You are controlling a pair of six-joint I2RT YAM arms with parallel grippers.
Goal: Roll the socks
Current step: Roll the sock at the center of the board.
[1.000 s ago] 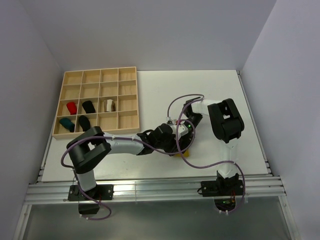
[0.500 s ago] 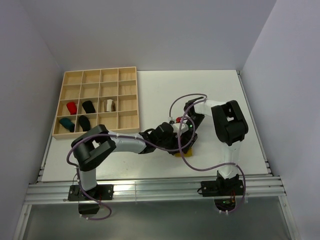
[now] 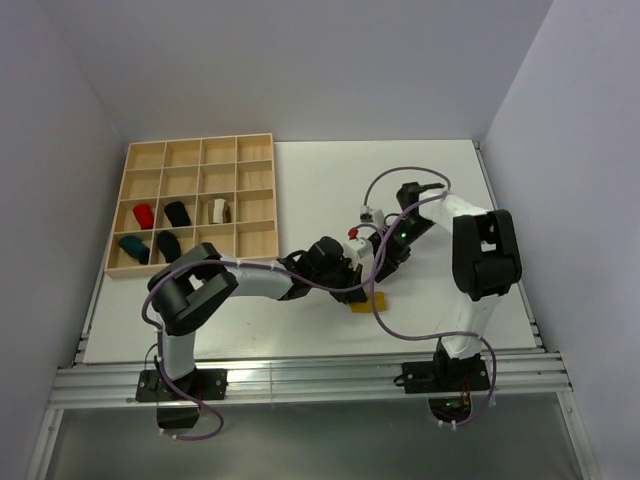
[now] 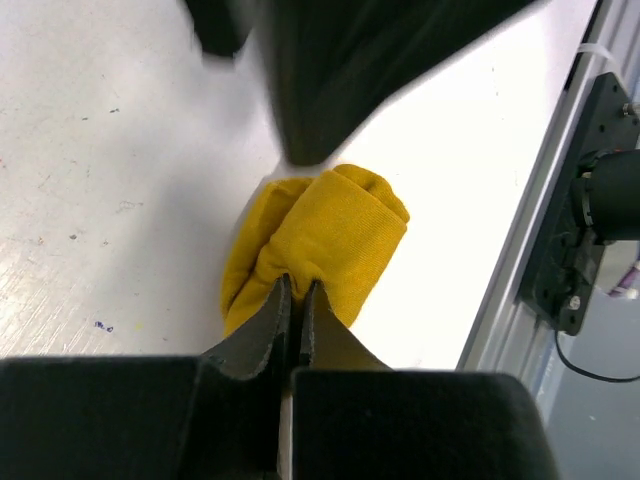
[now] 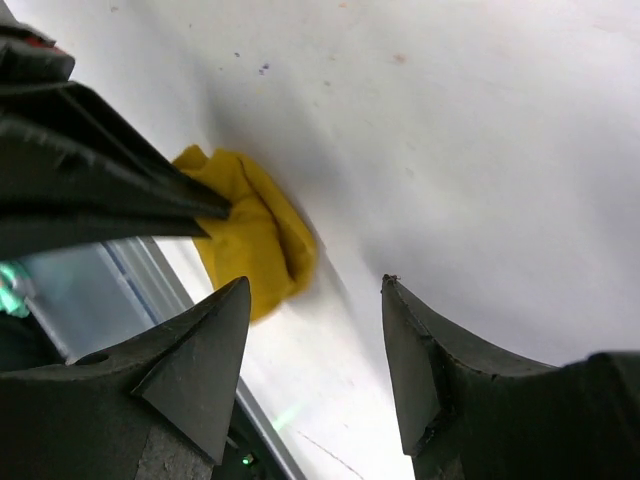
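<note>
Mustard yellow sock (image 4: 335, 235) bunched on the white desk (image 4: 100, 150) near its front edge, one fold pinched in the closed left claw (image 4: 295, 292). Right claw (image 5: 315, 285) just above and beside, fingers spread, gripping nothing. Five rolled socks (image 3: 177, 212) in compartments of the wooden tray (image 3: 200, 140), well apart at far left.

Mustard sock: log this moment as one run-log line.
object: mustard sock, bunched on table | left hand: shut on mustard sock | right hand: open, clear of it | step: roll unfinished
</note>
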